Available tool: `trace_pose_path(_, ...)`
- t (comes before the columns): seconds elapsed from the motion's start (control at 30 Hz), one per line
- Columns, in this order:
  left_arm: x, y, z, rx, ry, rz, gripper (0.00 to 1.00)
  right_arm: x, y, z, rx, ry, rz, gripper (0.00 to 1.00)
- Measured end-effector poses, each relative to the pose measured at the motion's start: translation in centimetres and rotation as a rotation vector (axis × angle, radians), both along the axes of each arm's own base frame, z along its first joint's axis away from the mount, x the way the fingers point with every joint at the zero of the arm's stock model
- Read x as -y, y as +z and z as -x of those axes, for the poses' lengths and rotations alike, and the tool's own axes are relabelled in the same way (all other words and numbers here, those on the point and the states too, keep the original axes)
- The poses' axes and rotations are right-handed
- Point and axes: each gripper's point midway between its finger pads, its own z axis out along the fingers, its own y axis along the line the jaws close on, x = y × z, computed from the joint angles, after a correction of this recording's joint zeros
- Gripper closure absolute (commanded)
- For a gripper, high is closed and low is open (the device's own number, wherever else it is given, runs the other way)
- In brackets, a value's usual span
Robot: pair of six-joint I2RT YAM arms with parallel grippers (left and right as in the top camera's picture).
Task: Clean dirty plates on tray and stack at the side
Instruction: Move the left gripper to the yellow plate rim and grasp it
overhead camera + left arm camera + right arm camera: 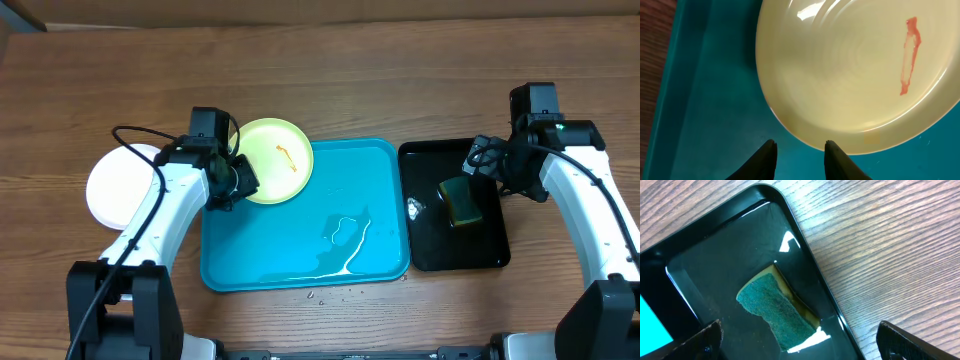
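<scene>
The released left pincer (right pincer also released) sits beside the smeared pale yellow-green round plate, upper left on the turquoise plastic tray, which a shallow clench could skid away.

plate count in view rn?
2. A smeared pale yellow-green plate sits over the top-left corner of the turquoise tray. A white plate is on the table left of the tray, partly under the left arm; it may be a stack.
</scene>
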Motion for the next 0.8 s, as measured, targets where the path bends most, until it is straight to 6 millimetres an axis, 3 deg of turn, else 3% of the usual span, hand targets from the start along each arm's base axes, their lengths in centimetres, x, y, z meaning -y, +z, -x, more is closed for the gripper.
trace_pose_path(0.17, -0.5, -0.2, -0.2, 0.000, 0.053, -0.020, 0.61, 0.0, 0.0, 0.0, 0.000, 0.000, 0.000, 0.00)
trace_pose_path(0.37, -0.8, -2.0, -1.5, 0.003, 0.081, -0.034, 0.61, 0.0, 0.0, 0.0, 0.000, 0.000, 0.000, 0.00)
trace_pose_path(0.53, -0.7, -3.2, -2.0, 0.000, 0.090, -0.032, 0.75, 0.0, 0.0, 0.0, 0.000, 0.000, 0.000, 0.00)
trace_pose_path(0.67, -0.7, -3.3, -1.9, -0.007, 0.094, -0.027, 0.82, 0.0, 0.0, 0.0, 0.000, 0.000, 0.000, 0.00)
trace_pose_path(0.8, -0.6, -3.6, -0.3, -0.076, 0.095, -0.021, 0.89, 0.0, 0.0, 0.0, 0.000, 0.000, 0.000, 0.00)
